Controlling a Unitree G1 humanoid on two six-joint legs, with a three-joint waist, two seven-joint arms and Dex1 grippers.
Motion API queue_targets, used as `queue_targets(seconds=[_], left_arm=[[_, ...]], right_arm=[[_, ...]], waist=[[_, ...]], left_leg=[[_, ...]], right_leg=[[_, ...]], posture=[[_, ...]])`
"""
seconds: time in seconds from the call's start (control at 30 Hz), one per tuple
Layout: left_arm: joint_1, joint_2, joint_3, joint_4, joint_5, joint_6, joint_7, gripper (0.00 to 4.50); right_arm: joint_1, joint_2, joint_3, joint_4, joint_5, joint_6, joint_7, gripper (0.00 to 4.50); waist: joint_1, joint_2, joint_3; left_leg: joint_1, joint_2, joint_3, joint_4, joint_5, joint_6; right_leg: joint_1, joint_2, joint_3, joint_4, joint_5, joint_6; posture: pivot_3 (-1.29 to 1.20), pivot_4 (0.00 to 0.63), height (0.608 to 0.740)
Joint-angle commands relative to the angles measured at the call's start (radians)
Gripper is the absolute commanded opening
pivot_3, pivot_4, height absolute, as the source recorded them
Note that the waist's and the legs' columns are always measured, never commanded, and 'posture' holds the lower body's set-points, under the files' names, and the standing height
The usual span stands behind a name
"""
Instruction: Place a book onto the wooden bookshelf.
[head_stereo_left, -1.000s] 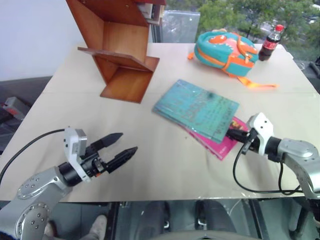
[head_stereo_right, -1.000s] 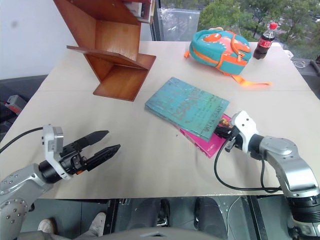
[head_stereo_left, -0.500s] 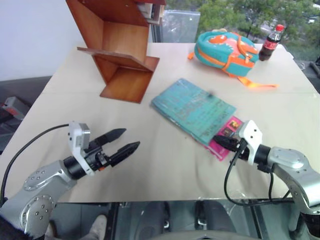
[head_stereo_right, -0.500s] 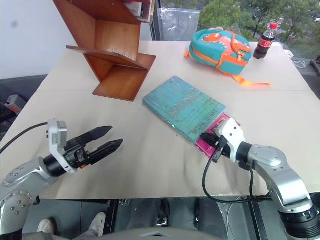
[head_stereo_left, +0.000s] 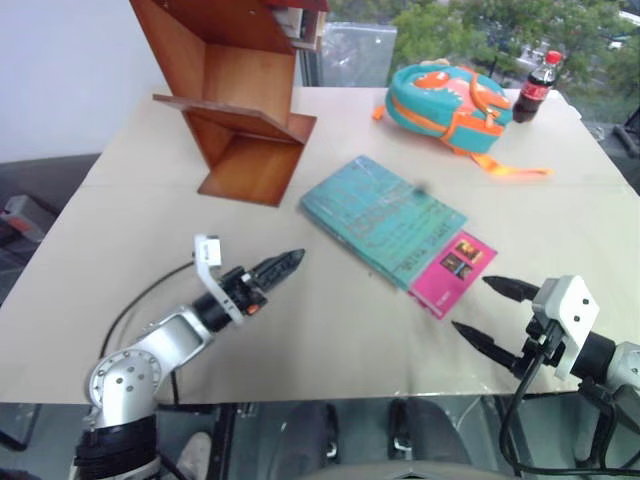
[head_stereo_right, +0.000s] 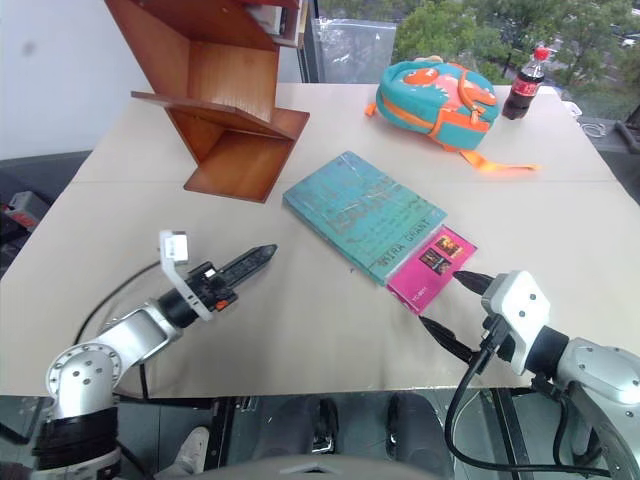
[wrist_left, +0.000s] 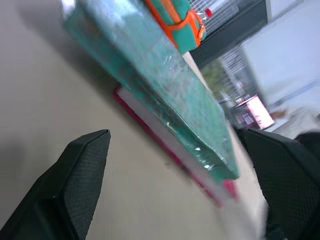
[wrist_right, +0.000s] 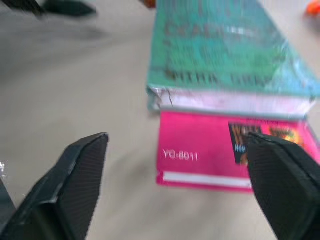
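the book (head_stereo_left: 383, 219), teal-blue and worn, lies flat near the middle of the table (head_stereo_left: 120, 230), and you can see it rests on top of a pink book (head_stereo_left: 452, 271), whose near end sticks out from under it at about 4 o'clock. neither claw touches it.

the wooden bookshelf (head_stereo_left: 232, 95) stands at roughly 10 o'clock from the book, well apart from it, its slanted reddish boards meeting the table at the far left. some pale items sit on its upper board, too small for you to identify.

your left gripper (head_stereo_left: 283, 266) hovers low over the table at about 8 o'clock from the book, pointing toward the book's near-left edge. in the left wrist view its fingers (wrist_left: 80, 175) stand wide apart, nothing between them, with the book's long edge and the pink cover beneath it ahead.

your right gripper (head_stereo_left: 492, 312) sits at about 5 o'clock from the book, just off the pink book's near corner. its two black fingers (wrist_right: 75, 185) are spread wide and hold nothing; the right wrist view looks straight at the exposed pink end and the teal book's white page edge above it.

at the far side of the table, about 1 o'clock from the book, a teal and orange backpack (head_stereo_left: 450, 95) lies beside a cola bottle (head_stereo_left: 535, 86) standing upright near the far right corner.
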Motion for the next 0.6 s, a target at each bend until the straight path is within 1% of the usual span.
queue_targets(seconds=[0.03, 0.2, 0.4, 0.43, 0.47, 0.5, 0.6], left_arm=[[-0.077, -0.086, -0.025, 0.069, -0.046, -0.002, 0.098, 4.5], [-0.191, -0.189, -0.026, 0.226, -0.017, -0.024, 0.114, 4.5], [-0.297, -0.269, -0.04, 0.344, 0.032, -0.036, 0.091, 4.5], [-0.31, -0.281, -0.038, 0.365, 0.034, -0.037, 0.088, 4.11], [-0.323, -0.291, -0.037, 0.384, 0.042, -0.041, 0.083, 4.01], [-0.328, -0.299, -0.032, 0.389, 0.038, -0.035, 0.08, 3.72], [-0.317, -0.296, -0.017, 0.374, 0.025, -0.009, 0.085, 2.44]], right_arm=[[-0.022, 0.01, 0.008, -0.061, 0.008, -0.01, -0.047, 4.44], [-0.012, 0.018, 0.034, -0.082, -0.022, -0.01, -0.097, 4.44], [0.009, 0.022, 0.017, -0.095, -0.036, -0.014, -0.131, 4.44], [0.012, 0.021, 0.016, -0.095, -0.041, -0.016, -0.134, 4.5], [0.016, 0.022, 0.012, -0.094, -0.046, -0.019, -0.138, 4.5], [0.019, 0.024, 0.007, -0.097, -0.045, -0.019, -0.143, 4.5], [0.025, 0.027, 0.0, -0.112, -0.04, -0.014, -0.157, 4.5]], waist=[[0.002, -0.002, 0.0], [0.002, -0.002, 0.0], [0.002, -0.003, 0.0], [0.002, -0.003, 0.0], [0.002, -0.003, 0.0], [0.002, -0.003, 0.0], [0.001, -0.003, 0.0]], left_leg=[[0.0, 0.0, 0.0, 0.0, 0.0, 0.0], [-0.001, -0.001, 0.0, 0.001, 0.0, 0.0], [-0.001, -0.002, 0.0, 0.001, 0.0, 0.0], [-0.001, -0.002, 0.0, 0.001, 0.0, 0.0], [-0.001, -0.002, 0.0, 0.001, 0.0, 0.0], [-0.001, -0.002, 0.0, 0.001, 0.0, 0.0], [-0.001, -0.002, 0.0, 0.001, 0.0, 0.0]], right_leg=[[0.0, 0.0, 0.0, 0.0, 0.0, 0.0], [0.0, 0.0, 0.0, 0.001, 0.0, -0.001], [0.0, 0.0, 0.0, 0.001, 0.0, 0.0], [0.0, 0.0, 0.0, 0.001, 0.0, 0.0], [0.0, 0.0, -0.001, 0.001, 0.0, 0.0], [0.0, 0.0, -0.001, 0.001, 0.0, 0.0], [0.0, 0.0, -0.001, 0.001, 0.0, 0.0]], posture=[[0.0, 0.15, 0.74], [0.0, 0.15, 0.74], [0.0, 0.15, 0.74], [0.0, 0.15, 0.74], [0.0, 0.15, 0.74], [0.0, 0.15, 0.74], [0.0, 0.15, 0.74]])
